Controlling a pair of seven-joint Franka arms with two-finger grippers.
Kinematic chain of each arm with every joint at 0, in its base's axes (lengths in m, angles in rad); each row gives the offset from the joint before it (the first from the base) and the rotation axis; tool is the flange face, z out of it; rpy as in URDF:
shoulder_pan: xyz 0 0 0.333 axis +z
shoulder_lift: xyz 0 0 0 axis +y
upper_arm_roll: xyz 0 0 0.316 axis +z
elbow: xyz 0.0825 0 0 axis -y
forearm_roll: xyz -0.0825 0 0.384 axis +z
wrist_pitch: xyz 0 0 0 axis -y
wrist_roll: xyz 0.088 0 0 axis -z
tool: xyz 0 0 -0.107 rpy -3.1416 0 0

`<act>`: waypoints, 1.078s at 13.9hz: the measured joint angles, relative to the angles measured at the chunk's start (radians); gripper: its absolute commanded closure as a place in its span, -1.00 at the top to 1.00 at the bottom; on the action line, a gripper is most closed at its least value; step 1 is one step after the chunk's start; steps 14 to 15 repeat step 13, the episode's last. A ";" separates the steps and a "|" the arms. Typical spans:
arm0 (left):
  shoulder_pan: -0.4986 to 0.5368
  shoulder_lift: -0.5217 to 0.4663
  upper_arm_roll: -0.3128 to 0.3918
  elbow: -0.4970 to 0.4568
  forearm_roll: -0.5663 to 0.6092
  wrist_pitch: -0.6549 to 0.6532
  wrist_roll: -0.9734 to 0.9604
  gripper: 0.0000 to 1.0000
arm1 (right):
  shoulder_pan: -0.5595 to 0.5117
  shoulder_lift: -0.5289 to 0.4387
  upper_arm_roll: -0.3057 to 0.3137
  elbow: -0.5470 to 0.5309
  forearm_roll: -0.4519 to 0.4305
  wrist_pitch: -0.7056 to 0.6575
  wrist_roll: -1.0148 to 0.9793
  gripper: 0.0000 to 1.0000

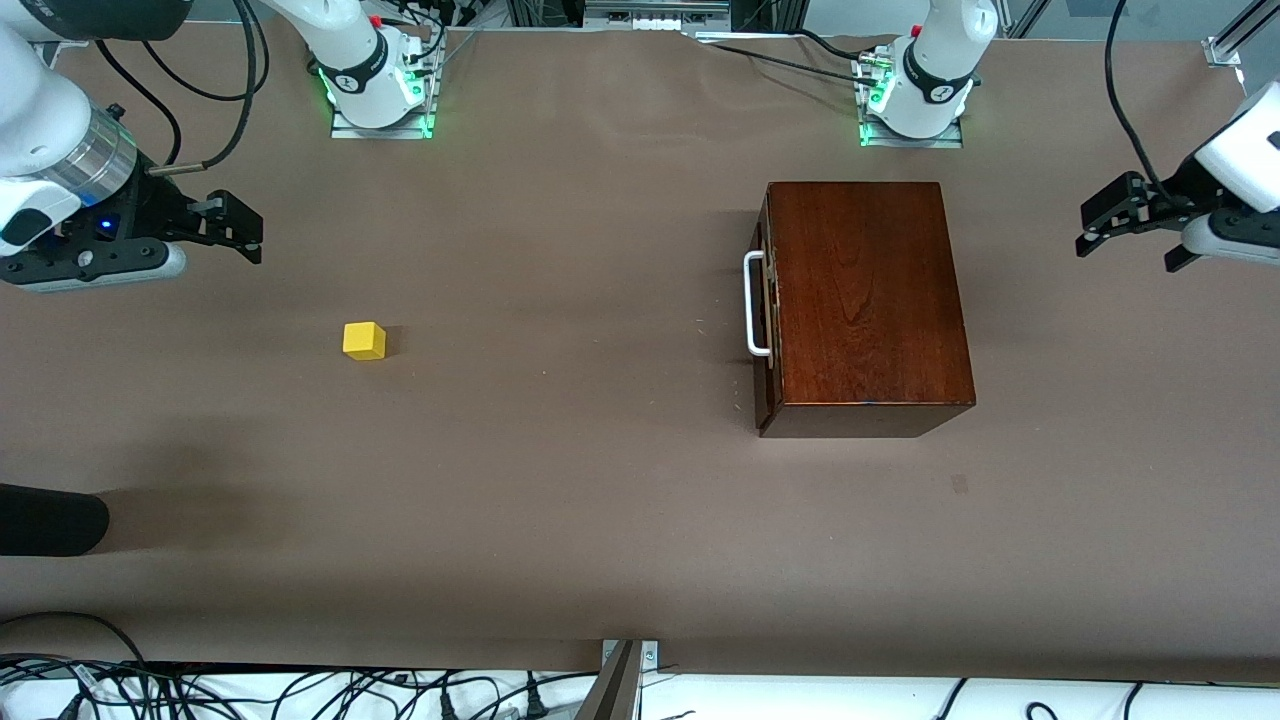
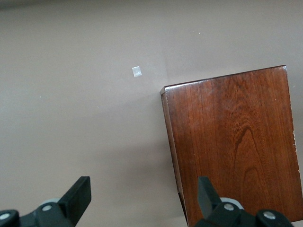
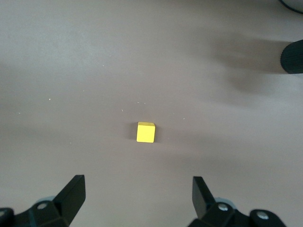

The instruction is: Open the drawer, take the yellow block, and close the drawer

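Both arms have glossy white shells with black joint bands, each standing on a grey metal plate that glows green at the base. The right arm [image 1: 45,120] carries a ribbed silver wrist ring, a small blue light and a looping black cable. Its end effector [image 1: 240,228] is matte black, with wedge-shaped fingers [image 3: 73,194] on grey mounts (a round silver screw in each). The left end effector [image 1: 1105,222] looks the same, black against a white wrist.

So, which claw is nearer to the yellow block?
The right claw, open, up at the right arm's end near the yellow block. The left claw, open, is up past the wooden box.
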 measured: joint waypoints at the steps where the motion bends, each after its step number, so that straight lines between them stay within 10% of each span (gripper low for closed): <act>1: -0.001 0.002 0.000 -0.001 0.000 -0.008 -0.004 1.00 | 0.000 0.002 -0.001 0.000 0.000 0.000 0.000 1.00; 15: -0.002 0.013 -0.003 -0.001 0.000 -0.013 -0.071 1.00 | 0.000 0.005 -0.001 0.000 0.000 -0.022 0.000 1.00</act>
